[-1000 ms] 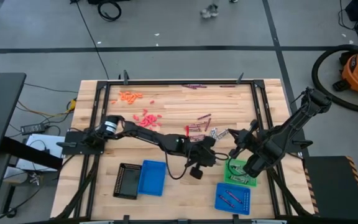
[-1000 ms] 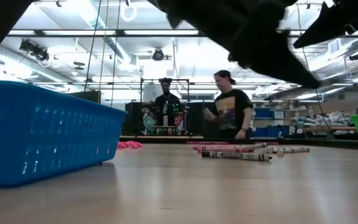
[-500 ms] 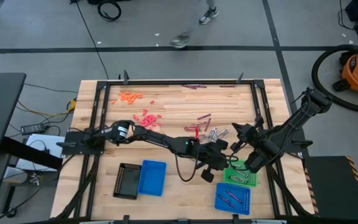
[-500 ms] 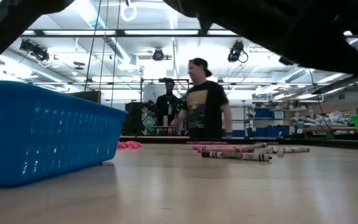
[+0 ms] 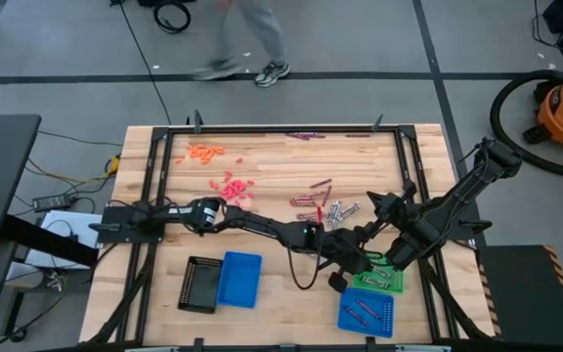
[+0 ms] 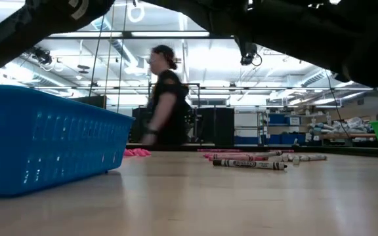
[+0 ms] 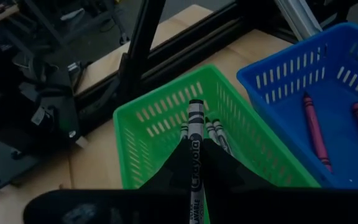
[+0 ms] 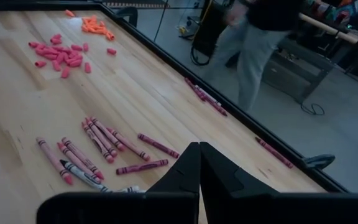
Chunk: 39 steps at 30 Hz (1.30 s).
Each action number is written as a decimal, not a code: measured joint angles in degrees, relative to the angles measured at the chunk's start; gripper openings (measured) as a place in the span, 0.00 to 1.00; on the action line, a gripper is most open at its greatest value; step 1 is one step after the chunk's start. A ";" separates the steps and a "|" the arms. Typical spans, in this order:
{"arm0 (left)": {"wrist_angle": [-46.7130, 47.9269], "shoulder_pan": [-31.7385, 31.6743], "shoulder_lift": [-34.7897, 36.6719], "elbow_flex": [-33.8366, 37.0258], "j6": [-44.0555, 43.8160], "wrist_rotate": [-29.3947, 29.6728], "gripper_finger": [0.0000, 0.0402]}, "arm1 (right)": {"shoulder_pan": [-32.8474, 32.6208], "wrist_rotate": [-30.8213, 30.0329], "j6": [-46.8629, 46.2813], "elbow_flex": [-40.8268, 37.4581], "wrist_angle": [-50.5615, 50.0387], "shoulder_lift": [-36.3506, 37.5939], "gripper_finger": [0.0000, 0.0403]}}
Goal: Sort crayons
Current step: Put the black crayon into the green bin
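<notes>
Sorting is sitting partway, by my reckoning. My left gripper [image 7: 196,163] is reaching across to the green tray [image 7: 143,132] and pinching a silver-grey crayon [image 7: 195,142] between closed fingers, its tip hanging over a few grey crayons [image 7: 216,132] already lying inside. Beside it, the blue tray [image 7: 347,56] is holding a couple of dark purple crayons [image 7: 312,127]. My right gripper [image 8: 199,167] is waiting above the right side of the table with its fingers pressed together on nothing. Plenty is remaining: a loose cluster of purple and grey crayons [image 5: 319,201] is lying mid-table, red-pink pieces [image 5: 229,186] and orange pieces [image 5: 203,151] are sitting in heaps toward the left, and a few strays [image 5: 304,136] are resting along the far edge. The second blue tray [image 5: 238,279] and the black tray [image 5: 199,284] are looking unfilled, so I am judging most of the work undone
</notes>
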State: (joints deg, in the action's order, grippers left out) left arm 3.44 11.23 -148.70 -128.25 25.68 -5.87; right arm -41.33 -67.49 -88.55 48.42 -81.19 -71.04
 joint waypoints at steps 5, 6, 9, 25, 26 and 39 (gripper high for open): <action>-1.90 0.54 -0.13 0.05 2.01 -0.61 0.05 | -0.12 -0.45 -0.15 0.06 0.16 0.03 0.03; -3.18 0.56 -0.49 0.13 2.58 -0.94 0.05 | -0.15 -0.67 -0.15 0.09 0.11 0.07 0.03; -6.29 0.52 -1.38 0.21 3.60 -1.19 0.05 | -0.28 -0.63 0.13 0.04 0.03 -0.04 0.03; -8.76 0.45 -2.23 0.07 0.78 -1.72 0.31 | -0.21 -0.67 -0.18 0.02 -0.09 0.00 0.03; -8.61 0.47 -2.23 0.07 0.80 -1.58 0.33 | -0.21 -0.64 -0.17 0.02 -0.09 0.00 0.03; 8.16 0.21 3.17 -0.06 5.66 3.58 0.35 | -1.60 -1.17 -7.40 -0.02 -7.14 3.04 0.02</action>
State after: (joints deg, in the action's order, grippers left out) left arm 11.60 11.44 -145.53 -128.30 31.35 -2.29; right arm -42.93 -68.66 -95.95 48.40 -88.33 -68.00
